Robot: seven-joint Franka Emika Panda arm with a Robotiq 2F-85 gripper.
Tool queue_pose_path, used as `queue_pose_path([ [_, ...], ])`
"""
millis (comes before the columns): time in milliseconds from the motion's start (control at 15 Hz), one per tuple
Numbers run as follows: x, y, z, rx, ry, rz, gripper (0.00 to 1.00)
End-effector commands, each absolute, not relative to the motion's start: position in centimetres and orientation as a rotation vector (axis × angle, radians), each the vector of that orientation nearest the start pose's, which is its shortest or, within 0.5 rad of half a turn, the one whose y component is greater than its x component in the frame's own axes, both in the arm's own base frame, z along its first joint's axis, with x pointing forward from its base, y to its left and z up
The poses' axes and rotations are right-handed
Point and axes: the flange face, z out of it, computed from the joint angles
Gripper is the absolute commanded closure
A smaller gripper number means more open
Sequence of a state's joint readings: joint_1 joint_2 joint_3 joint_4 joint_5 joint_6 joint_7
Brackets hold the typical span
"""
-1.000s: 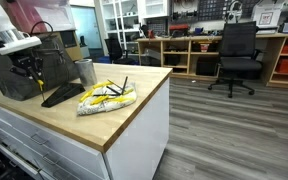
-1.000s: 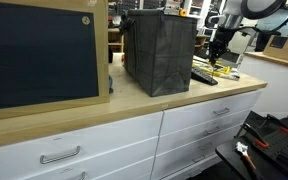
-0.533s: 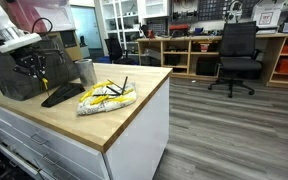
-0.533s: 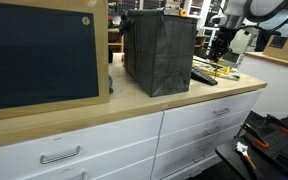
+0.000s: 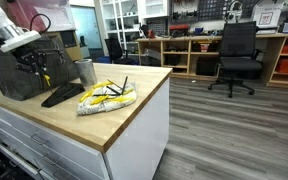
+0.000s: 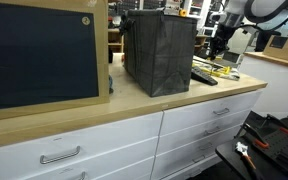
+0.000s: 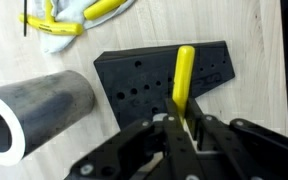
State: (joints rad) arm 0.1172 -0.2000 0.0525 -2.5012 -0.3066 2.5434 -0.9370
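Note:
My gripper [image 7: 184, 122] is shut on a yellow-handled hex key that points down over a black perforated plate [image 7: 134, 78] lying flat on the wooden counter. In an exterior view the gripper [image 5: 40, 68] hangs beside the black box [image 5: 19, 72] with the hex key [image 5: 43, 76] above the plate [image 5: 62, 95]. A metal cup [image 7: 39, 108] lies just left of the plate in the wrist view. A white cloth [image 7: 69, 14] holding more yellow-handled hex keys lies beyond it. The gripper [image 6: 218, 46] also shows behind the box, above the plate [image 6: 204, 76].
A tall black fabric box [image 6: 159, 50] stands on the counter [image 5: 124, 115] next to the arm. The metal cup [image 5: 85, 71] and cloth [image 5: 107, 96] sit near the counter's middle. A dark framed board [image 6: 39, 50] leans nearby. An office chair [image 5: 236, 55] stands on the floor.
The gripper, still shut on the hex key, appears to have risen very slightly. Nothing else has moved.

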Motion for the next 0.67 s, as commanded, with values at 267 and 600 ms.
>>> queue_pose_path([
  [267, 45.1, 8.3, 36.8, -2.664, -2.047, -0.336, 0.96],
  [600, 45.0, 7.5, 36.7, -2.688, -2.023, -0.333, 0.96],
])
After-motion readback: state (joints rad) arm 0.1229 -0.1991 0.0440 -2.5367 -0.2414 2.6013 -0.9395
